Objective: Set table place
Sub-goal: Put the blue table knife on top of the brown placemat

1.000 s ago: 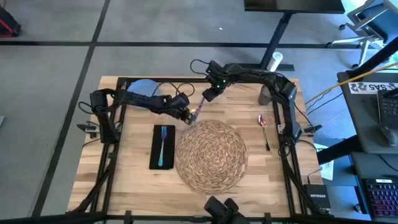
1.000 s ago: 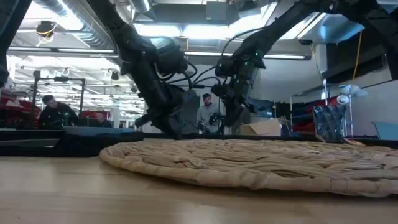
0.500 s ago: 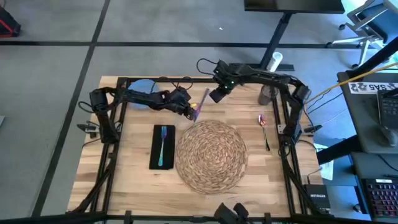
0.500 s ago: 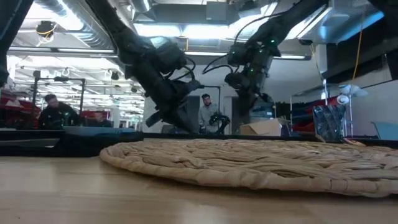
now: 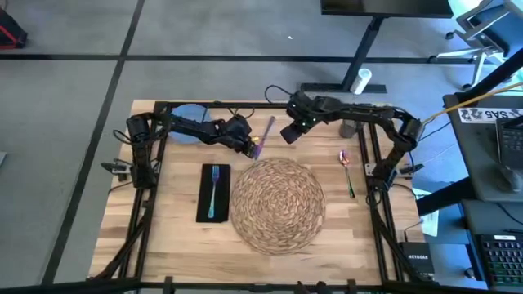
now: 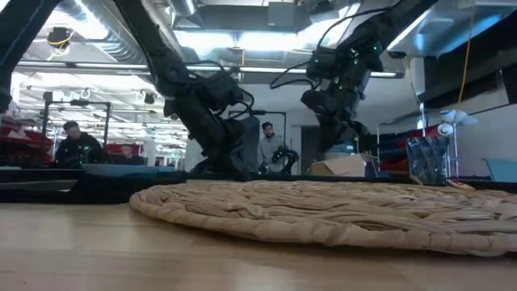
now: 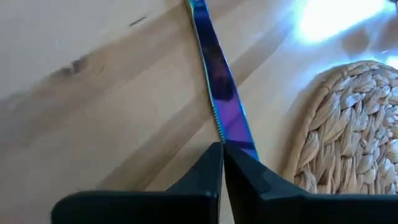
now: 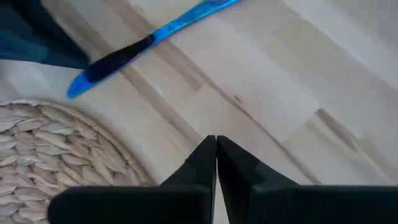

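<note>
On the table, the woven placemat lies at the centre. A black napkin with a teal fork on it is just left of the placemat. A pale blue plate sits at the far left, partly under the left arm. A colourful knife is seen just beyond the placemat's far edge, with its blade end lying on the table at the closed fingertips of the left gripper. The right gripper hovers just right of the knife, apart from it, its fingers pressed together on nothing. Further cutlery lies right of the placemat, and a small grey cup stands at the far right.
</note>
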You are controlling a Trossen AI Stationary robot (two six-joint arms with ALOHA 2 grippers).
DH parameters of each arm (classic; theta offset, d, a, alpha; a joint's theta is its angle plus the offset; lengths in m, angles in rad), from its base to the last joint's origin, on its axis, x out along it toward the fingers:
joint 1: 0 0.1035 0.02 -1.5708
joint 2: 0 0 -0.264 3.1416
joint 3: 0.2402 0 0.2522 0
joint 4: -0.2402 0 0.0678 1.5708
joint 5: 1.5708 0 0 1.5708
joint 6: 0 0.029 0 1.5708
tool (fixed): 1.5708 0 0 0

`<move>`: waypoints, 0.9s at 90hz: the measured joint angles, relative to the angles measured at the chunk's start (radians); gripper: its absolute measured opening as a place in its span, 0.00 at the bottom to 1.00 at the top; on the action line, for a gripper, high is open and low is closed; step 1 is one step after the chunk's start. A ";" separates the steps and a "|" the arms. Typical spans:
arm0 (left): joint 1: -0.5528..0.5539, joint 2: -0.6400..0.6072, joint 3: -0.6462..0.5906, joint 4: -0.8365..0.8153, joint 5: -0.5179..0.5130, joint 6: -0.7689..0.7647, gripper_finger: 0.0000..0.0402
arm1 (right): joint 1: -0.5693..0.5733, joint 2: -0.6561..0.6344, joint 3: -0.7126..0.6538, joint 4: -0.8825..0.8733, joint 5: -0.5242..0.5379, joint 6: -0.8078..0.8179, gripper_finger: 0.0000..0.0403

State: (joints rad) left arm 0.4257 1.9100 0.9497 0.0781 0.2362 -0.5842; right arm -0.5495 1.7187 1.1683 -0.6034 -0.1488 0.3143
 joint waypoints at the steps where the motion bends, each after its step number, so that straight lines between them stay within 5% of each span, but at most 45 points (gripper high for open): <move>1: -0.001 0.000 0.000 0.001 0.000 0.000 0.00 | 0.002 0.000 0.000 0.002 0.001 0.001 0.00; 81: -0.031 0.020 0.042 -0.026 -0.014 0.014 0.00 | 0.055 0.000 0.000 0.026 0.000 0.041 0.00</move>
State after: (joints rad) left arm 0.3946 1.9300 0.9913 0.0523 0.2222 -0.5707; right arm -0.4945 1.7187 1.1687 -0.5773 -0.1492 0.3555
